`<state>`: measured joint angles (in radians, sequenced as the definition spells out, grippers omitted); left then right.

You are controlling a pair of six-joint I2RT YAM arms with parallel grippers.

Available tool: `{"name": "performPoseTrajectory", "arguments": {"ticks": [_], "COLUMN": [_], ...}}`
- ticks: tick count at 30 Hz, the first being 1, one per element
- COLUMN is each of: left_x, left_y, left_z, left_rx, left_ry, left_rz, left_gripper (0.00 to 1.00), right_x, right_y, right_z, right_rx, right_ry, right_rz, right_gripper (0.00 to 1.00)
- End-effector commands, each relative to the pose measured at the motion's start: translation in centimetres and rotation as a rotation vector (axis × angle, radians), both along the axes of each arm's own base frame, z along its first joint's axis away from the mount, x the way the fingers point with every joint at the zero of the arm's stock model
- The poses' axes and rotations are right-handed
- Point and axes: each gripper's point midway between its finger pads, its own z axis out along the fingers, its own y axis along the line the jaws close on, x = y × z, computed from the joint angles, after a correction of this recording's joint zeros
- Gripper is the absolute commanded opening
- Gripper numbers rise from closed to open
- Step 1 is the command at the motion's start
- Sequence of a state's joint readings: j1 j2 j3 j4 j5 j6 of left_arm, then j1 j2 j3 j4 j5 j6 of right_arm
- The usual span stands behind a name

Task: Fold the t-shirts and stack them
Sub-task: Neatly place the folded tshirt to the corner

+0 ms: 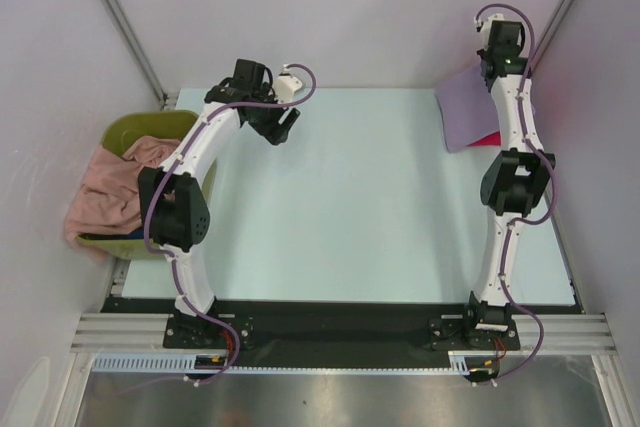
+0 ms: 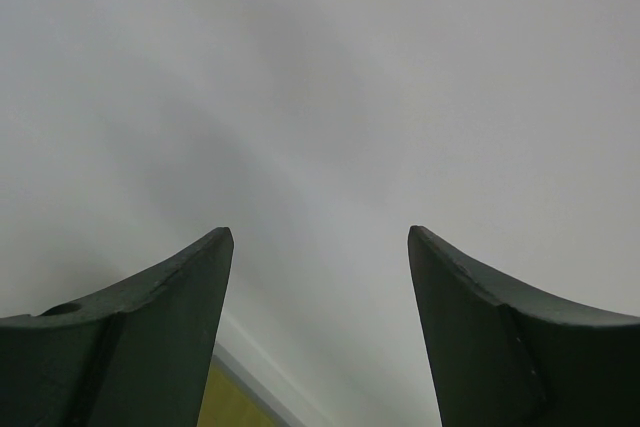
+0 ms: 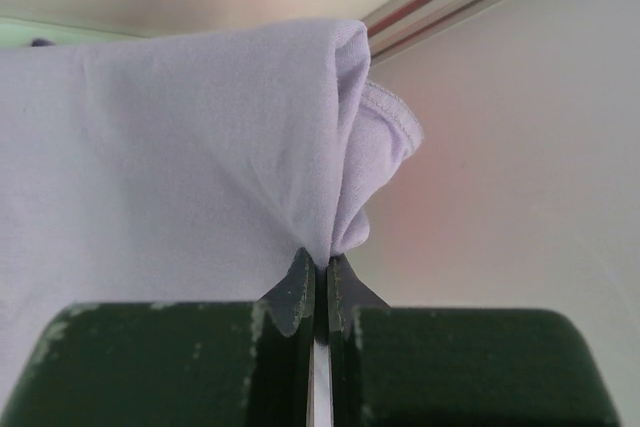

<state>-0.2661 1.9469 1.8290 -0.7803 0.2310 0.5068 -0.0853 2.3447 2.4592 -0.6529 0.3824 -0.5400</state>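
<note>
Olive-green is the bin (image 1: 150, 125) at the far left side of the table (image 1: 370, 217). The salmon-pink t-shirt (image 1: 108, 190) spills over its rim in loose folds, and a small edge of the dark blue t-shirt (image 1: 128, 236) shows under it. We judge both shirts as light, soft and limp. They will sag from any single point, so we think it is better to pinch a shoulder seam or a hem, where the cloth is doubled, than the flat middle.

Just beside the bin, our left arm (image 1: 195, 162) bends up and forward. The left gripper (image 2: 320, 237) hangs above the table near its far edge, apart from every shirt. In the left wrist view its fingers (image 2: 170, 317) stand wide apart, with nothing between them, and face the pale wall (image 2: 320, 67).

At the far right corner is the lavender-purple t-shirt (image 1: 466, 107), and a strip of the bright red t-shirt (image 1: 487, 139) shows at its near edge. Our right arm (image 1: 520, 137) stretches far forward over this pile. In the right wrist view the right gripper (image 3: 321, 267) is clamped on a gathered fold of the lavender cloth near a stitched hem, the jaws almost touching. This cloth looks thin and not slippery, so the pinch seems enough. A pull from this one point will probably drag wrinkles through the fabric.
</note>
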Motion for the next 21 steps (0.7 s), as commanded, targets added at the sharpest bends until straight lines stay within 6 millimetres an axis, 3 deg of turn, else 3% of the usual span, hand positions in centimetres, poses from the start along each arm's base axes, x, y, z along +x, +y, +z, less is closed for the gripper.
{"name": "performPoseTrajectory", "arguments": {"ticks": [1, 3, 9, 14, 21], "left_x": [0.3, 0.1, -0.1, 0.0, 0.2], "left_y": [0.5, 0.6, 1.1, 1.5, 2.1], "left_z": [0.3, -0.1, -0.7, -1.5, -2.2], "left_rx": [0.022, 0.031, 0.058, 0.082, 0.113], "left_ry": [-0.018, -0.011, 0.007, 0.026, 0.037], "left_rz": [0.003, 0.003, 0.02, 0.034, 0.048], "left_gripper": [0.76, 0.77, 0.76, 0.76, 0.76], "right_x": [0.5, 1.0, 2.5, 4.5, 5.7], "right_y": [-1.7, -2.5, -6.7, -6.9, -8.4], "right_z": [5.7, 3.6, 1.0, -1.5, -4.6], "right_rx": [-0.005, -0.012, -0.074, -0.044, -0.035], "right_ry": [-0.172, -0.14, -0.161, -0.181, -0.205], "right_rz": [0.005, -0.001, -0.06, 0.008, -0.034], "right_gripper": [0.0, 0.0, 0.0, 0.0, 0.01]}}
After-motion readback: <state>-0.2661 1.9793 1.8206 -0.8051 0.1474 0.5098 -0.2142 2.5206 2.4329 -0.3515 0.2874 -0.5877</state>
